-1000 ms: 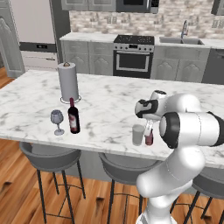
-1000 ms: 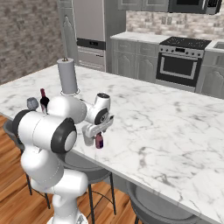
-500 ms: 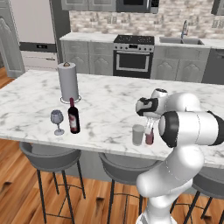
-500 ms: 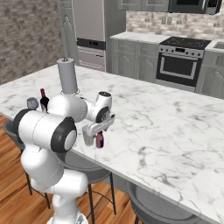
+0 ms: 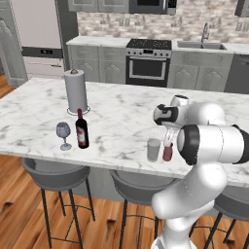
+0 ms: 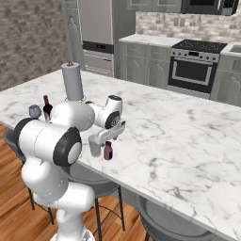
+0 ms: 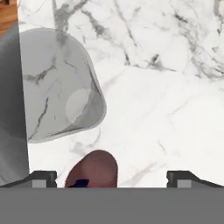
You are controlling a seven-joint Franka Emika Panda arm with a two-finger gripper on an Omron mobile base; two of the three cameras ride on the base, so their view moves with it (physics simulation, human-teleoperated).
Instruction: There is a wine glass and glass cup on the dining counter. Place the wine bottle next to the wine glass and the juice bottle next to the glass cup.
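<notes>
Pincer [image 5: 168, 137] hangs just above the juice bottle [image 5: 168, 152] in the left base view, where the counter [image 5: 121, 116] carries two bottles and two glasses — wine bottle [image 5: 81, 130] beside wine glass [image 5: 63, 133] at the left, juice bottle beside glass cup [image 5: 153, 150] near the front edge. Right base view puts the pincer [image 6: 109, 138] over the juice bottle [image 6: 108, 151], with the glass cup [image 6: 95, 148] just beside it and the wine pair half hidden behind the arm. Hand view alone shows the fingers [image 7: 43, 178] spread wide — the juice bottle [image 7: 94, 169] stands free between them, nearer the left one, the glass cup [image 7: 61, 87] close by.
</notes>
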